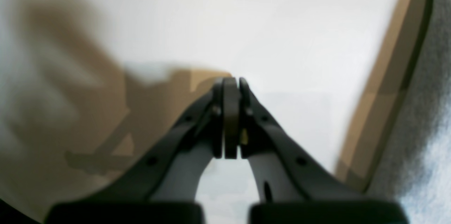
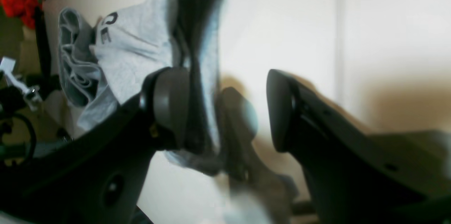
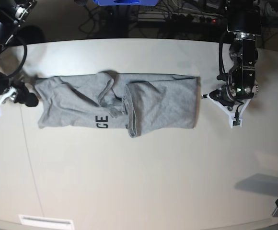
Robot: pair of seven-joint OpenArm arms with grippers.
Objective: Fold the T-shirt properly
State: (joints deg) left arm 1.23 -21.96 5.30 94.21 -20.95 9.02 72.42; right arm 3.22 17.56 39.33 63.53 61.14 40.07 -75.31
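With the grey cotton T-shirt [image 3: 117, 105] half-folded mid-frame on the pale bench [image 3: 139, 182], left fingers [image 1: 230, 86] clenched empty and right fingers [image 2: 169, 107] parted above its edge, the next fold probably needs a regrasp.

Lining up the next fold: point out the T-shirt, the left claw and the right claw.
T-shirt [image 3: 163, 103]: base view, plain folded panel.
left claw [image 1: 230, 85]: left wrist view, tips of the shut fingers.
right claw [image 2: 225, 111]: right wrist view, gap between the open fingers.

One T-shirt [image 3: 117, 105], two pincers, one table [image 3: 139, 182]
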